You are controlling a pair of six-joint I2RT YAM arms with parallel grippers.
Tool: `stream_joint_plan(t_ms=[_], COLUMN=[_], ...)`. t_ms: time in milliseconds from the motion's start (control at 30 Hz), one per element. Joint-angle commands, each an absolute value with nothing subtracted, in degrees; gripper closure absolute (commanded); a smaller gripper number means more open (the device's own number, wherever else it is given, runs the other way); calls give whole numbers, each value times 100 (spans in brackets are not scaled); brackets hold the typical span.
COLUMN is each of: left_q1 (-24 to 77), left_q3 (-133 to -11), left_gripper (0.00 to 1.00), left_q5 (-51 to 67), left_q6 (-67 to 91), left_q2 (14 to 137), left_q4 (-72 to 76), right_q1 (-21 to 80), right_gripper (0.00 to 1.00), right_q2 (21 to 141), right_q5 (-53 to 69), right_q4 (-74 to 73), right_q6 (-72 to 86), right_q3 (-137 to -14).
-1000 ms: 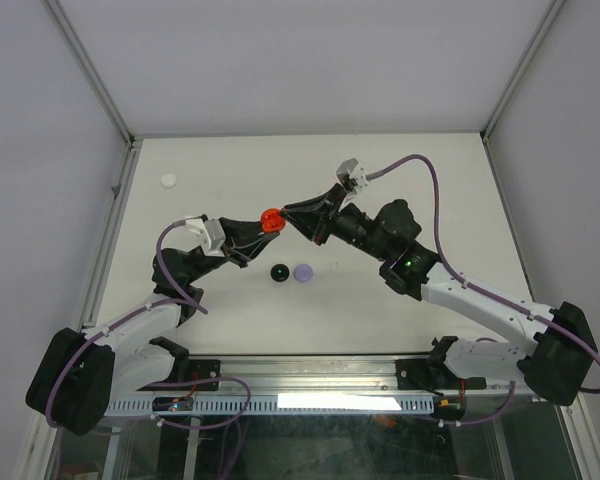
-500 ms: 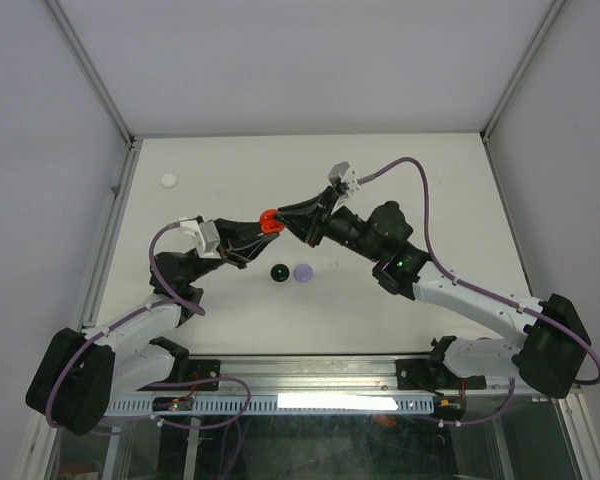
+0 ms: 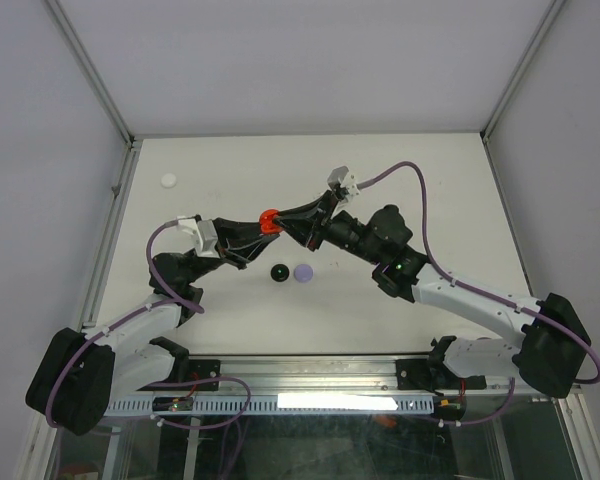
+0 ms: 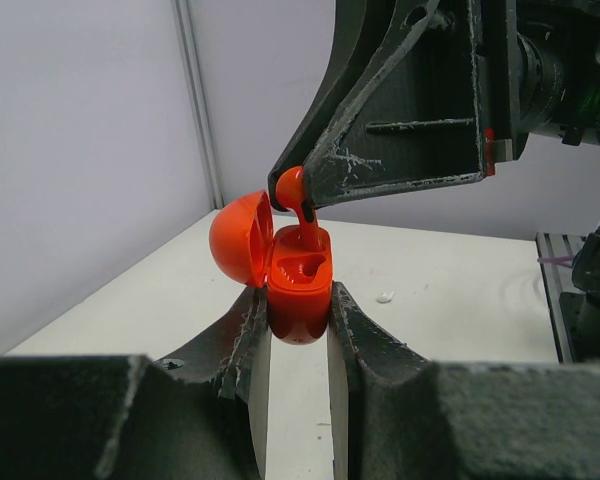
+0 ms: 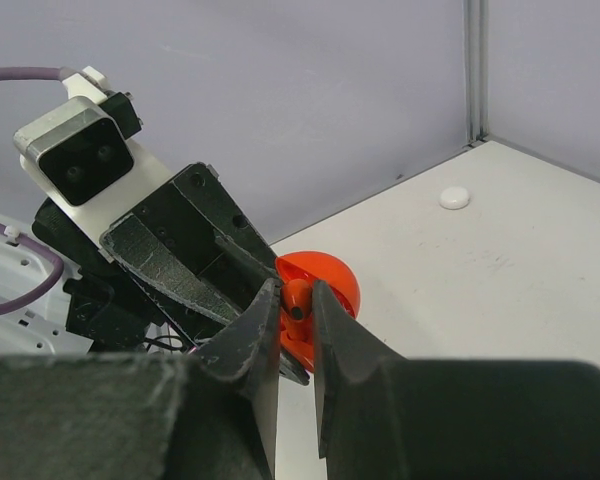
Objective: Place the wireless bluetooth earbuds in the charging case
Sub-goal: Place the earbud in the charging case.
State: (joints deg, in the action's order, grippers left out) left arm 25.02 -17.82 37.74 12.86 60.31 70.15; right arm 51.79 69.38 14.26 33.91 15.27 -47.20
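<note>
Above the middle of the table (image 3: 410, 180), a red charging case (image 4: 300, 292) is held upright between the fingers of the left gripper (image 4: 298, 310), which are pressed narrowly against its two sides. Its round lid (image 4: 238, 238) is folded open to one side. Directly over the open case a red earbud (image 4: 292, 188) is pinched at its head by the fingertips of the right gripper (image 5: 295, 312), which are closed tightly on it. The stem of the earbud is pointed downward and reaches the open top of the case; whether it is already seated in a socket cannot be told. Both grippers are raised over the surface and meet tip to tip. On the white surface, a black case (image 3: 278, 271) and a lavender case (image 3: 303, 271) are placed just beside each other, nearer to the arm bases than the grippers are. A small white disc (image 3: 168, 180) is seen well apart, near the far left corner. The table is enclosed by pale grey walls (image 3: 280, 60), and metal posts (image 3: 90, 70) are seen at the corners.
</note>
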Motion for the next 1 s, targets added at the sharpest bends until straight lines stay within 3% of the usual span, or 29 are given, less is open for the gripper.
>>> stream_joint_plan(t_ms=[0,533,700,867,967], left_q1=[2444,2446,2443,2447,2443], left_q3=[-1723,-1613,-1618,-1643,-1674], left_gripper=[100,100,100,100,100], left_q5=[3629,3472,3553,3531,3443], left_q6=[1414,1654,1611,1538,1476], left_q2=[6007,6116,6113,6091,6061], left_q4=[7439,7903,7895,7757,7557], right_q1=[5221,5216,5216,5207,5197], right_gripper=[91,86,74,55,53], right_q2=[6819,6759,6698,6559,6461], right_q5=[1463,1279,1096,882,732], right_q4=[3757,3817,3638,3300,3069], right_q6=[1442,1527,1438,1205,1031], right_q3=[-4681,-4441,-4505,-4633,-4704])
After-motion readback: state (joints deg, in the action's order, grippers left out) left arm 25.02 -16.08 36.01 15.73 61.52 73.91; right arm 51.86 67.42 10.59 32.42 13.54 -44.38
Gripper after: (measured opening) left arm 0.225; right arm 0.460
